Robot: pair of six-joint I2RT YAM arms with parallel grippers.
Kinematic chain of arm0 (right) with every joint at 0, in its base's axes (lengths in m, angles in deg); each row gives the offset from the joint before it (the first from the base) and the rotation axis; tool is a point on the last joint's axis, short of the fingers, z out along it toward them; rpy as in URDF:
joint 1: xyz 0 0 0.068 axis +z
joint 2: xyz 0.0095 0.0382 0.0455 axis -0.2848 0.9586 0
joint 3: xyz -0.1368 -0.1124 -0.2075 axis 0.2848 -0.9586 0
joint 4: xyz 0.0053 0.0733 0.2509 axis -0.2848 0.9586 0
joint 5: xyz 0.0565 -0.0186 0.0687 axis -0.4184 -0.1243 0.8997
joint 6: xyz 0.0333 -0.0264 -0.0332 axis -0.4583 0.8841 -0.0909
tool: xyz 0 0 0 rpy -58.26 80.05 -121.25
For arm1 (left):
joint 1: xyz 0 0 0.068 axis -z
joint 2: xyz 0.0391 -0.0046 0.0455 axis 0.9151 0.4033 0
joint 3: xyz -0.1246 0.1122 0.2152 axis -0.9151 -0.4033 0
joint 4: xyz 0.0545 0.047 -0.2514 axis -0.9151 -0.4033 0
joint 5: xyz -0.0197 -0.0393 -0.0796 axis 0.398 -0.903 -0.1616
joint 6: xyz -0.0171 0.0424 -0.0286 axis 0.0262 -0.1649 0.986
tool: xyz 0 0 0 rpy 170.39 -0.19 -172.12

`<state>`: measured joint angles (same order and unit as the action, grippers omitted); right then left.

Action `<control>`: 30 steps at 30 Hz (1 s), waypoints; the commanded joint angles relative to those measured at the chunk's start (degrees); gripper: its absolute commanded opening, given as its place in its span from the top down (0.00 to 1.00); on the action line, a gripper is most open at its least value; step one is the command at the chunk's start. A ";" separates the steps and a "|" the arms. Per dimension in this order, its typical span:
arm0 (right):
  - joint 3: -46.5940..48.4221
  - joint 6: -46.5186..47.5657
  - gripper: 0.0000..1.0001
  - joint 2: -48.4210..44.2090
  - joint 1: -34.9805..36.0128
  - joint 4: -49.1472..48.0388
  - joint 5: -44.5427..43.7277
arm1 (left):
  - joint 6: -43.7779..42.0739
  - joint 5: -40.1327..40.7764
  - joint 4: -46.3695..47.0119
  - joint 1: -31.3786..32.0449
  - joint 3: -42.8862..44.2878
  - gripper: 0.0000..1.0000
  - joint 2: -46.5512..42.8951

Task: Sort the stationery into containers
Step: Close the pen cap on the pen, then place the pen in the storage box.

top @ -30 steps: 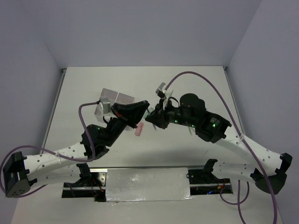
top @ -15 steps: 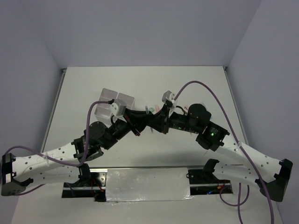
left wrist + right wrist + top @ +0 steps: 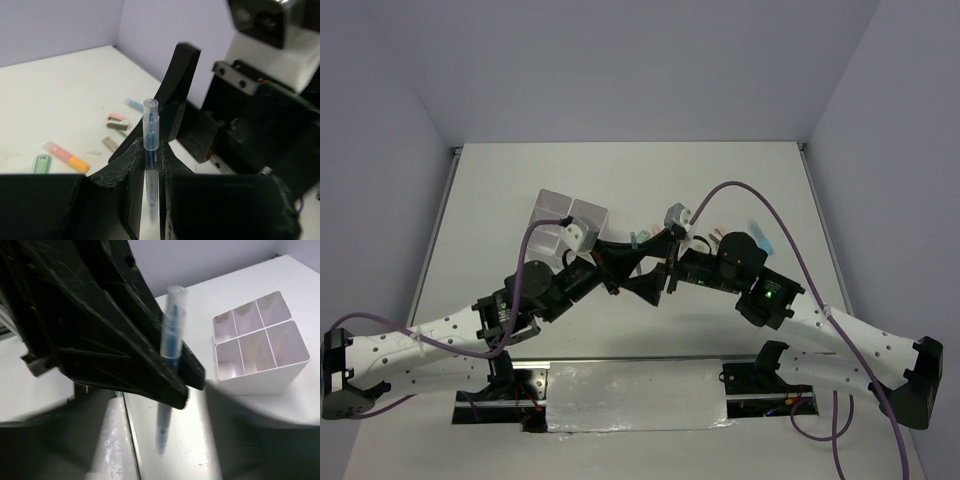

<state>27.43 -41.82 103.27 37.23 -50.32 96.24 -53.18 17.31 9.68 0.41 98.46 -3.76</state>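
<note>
A thin clear pen with a blue core (image 3: 150,131) stands upright between my left gripper's (image 3: 150,146) fingers, which are shut on its barrel. The right wrist view shows the same pen (image 3: 171,326) clamped in those black fingers. My right gripper (image 3: 160,440) is open, its blurred fingers spread wide on either side of the pen's lower end without touching it. From above, both grippers (image 3: 642,268) meet over the table's middle. The translucent divided container (image 3: 566,215) stands just left of them, also visible from the right wrist (image 3: 260,342). More stationery lies beyond: a pink-orange marker (image 3: 65,156), a green one (image 3: 42,163), a tan eraser (image 3: 110,143).
A pink item (image 3: 118,119) and a light blue marker (image 3: 134,105) lie farther out on the table. The blue marker (image 3: 760,237) lies behind the right arm. Purple cables arc over both arms. A metal strip (image 3: 635,395) runs along the near edge.
My right gripper's jaws have spread wide and let go of the pen. My left gripper now grips it. Both arms have stayed close together over the middle.
</note>
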 commanded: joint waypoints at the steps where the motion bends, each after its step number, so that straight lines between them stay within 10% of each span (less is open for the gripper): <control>1: -0.84 0.04 0.00 -2.83 0.80 -7.94 -2.77 | -2.29 2.47 -5.31 0.52 0.49 1.00 1.53; 13: -11.82 -2.07 0.00 -16.53 0.54 2.61 -24.58 | -6.51 36.31 -9.63 -3.95 8.13 1.00 8.11; 20: -16.31 -3.66 0.00 -26.82 0.45 5.07 -25.82 | -5.63 35.62 -4.19 -25.11 10.68 1.00 14.88; 30: -17.10 -4.10 0.00 -29.03 0.36 5.43 -24.06 | -4.49 30.71 12.35 -39.11 8.83 1.00 24.46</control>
<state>10.93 -45.38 74.51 37.58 -44.51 72.15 -57.81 49.94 15.12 -36.89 105.39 18.21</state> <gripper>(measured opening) 0.997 0.243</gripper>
